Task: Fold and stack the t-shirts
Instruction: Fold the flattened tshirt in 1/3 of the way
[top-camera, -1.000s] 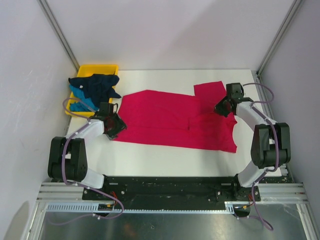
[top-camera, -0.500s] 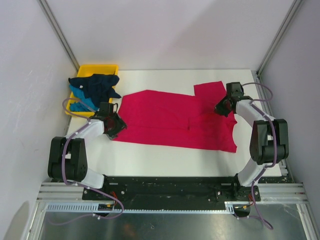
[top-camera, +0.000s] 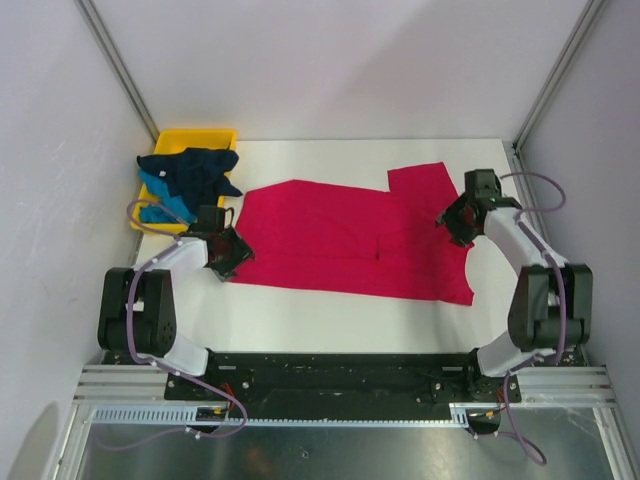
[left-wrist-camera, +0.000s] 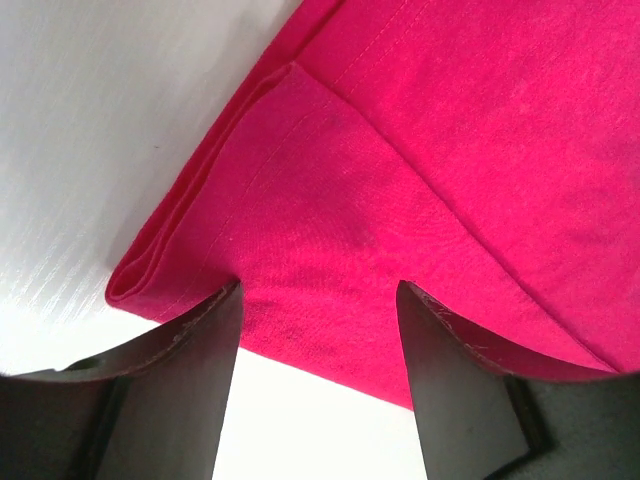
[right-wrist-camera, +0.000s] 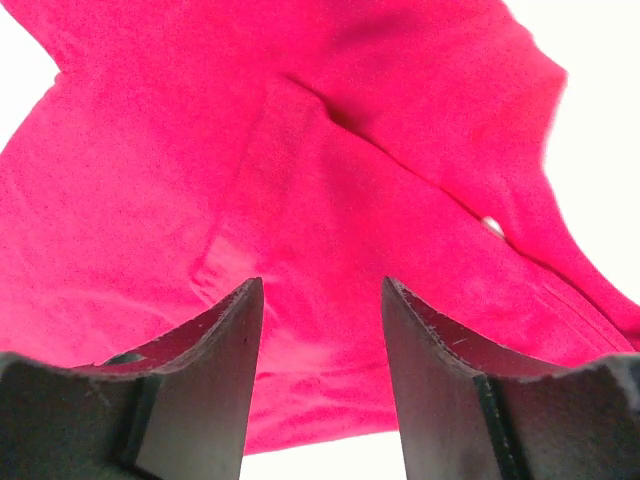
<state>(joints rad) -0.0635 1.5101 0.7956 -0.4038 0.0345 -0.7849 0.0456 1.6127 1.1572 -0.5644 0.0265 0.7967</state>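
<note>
A crimson-pink t-shirt (top-camera: 340, 240) lies flat across the middle of the white table, its lower edge and one sleeve folded over. My left gripper (top-camera: 232, 258) stands open at the shirt's near left corner; in the left wrist view the folded corner (left-wrist-camera: 200, 250) lies just beyond the left gripper (left-wrist-camera: 320, 292). My right gripper (top-camera: 452, 220) is open at the shirt's right edge, and in the right wrist view the right gripper (right-wrist-camera: 322, 285) hovers over loose pink cloth (right-wrist-camera: 300, 150) with nothing pinched. A dark navy t-shirt (top-camera: 195, 168) and a teal-blue t-shirt (top-camera: 160, 195) are heaped at the far left.
A yellow tray (top-camera: 205, 134) sits at the table's far left corner under the heaped shirts. Bare white table (top-camera: 330, 318) runs along the near side of the pink shirt. Metal frame posts and grey walls close in both sides.
My right gripper has opened above the pink shirt's right part, and has drawn back slightly to the right. The left arm has barely moved.
</note>
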